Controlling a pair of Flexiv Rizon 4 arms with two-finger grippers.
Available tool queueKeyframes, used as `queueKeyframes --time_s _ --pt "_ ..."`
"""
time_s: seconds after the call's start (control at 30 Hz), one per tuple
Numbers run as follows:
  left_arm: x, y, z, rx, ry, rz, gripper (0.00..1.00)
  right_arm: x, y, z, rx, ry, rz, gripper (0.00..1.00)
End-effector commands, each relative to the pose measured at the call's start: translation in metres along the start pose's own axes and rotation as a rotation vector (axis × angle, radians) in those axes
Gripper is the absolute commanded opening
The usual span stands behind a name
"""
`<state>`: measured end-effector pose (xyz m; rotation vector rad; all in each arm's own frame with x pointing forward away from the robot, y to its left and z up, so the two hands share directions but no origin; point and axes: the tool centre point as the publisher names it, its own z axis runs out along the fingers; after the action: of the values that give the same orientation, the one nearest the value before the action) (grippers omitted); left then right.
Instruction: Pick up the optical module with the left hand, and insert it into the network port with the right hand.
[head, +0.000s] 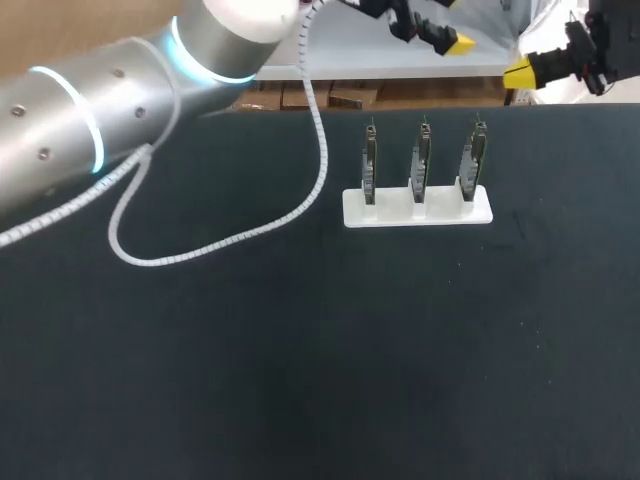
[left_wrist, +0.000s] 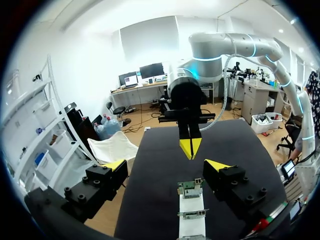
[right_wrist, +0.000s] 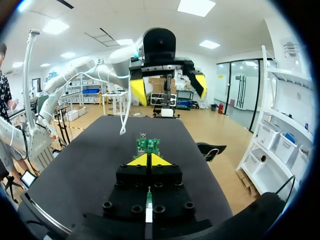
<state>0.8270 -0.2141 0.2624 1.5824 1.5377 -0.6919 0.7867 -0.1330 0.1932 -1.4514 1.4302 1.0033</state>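
Three upright optical modules with green boards (head: 420, 160) stand in a white rack (head: 418, 207) at the table's back right. My left gripper (head: 452, 22) hovers open beyond the rack's far side, nothing between its fingers. In the left wrist view this gripper (left_wrist: 166, 167) straddles the air above the farthest module (left_wrist: 190, 188). My right gripper (head: 525, 72) is shut and empty, off the rack's right end at the table's back edge. Its joined yellow tips (right_wrist: 148, 160) point at the end module (right_wrist: 148, 145), and the left gripper (right_wrist: 167, 87) shows beyond. No network port shows.
A white coiled cable (head: 230, 235) hangs from my left arm (head: 90, 120) and loops over the black table (head: 300, 380) left of the rack.
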Motion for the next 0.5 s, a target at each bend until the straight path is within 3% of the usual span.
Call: queueKeyframes --time_s 0.03,0.5 --pt "-0.0057 -0.0146 -0.0251 -0.084 -0.01 0.038 1.0 -0.0023 0.0102 -0.0021 0.05 0.021 -0.012 1.0" --pt "-0.0057 -0.0146 -0.0251 -0.084 -0.01 0.038 1.0 -0.0023 0.0102 -0.0021 0.05 0.021 -0.012 1.0"
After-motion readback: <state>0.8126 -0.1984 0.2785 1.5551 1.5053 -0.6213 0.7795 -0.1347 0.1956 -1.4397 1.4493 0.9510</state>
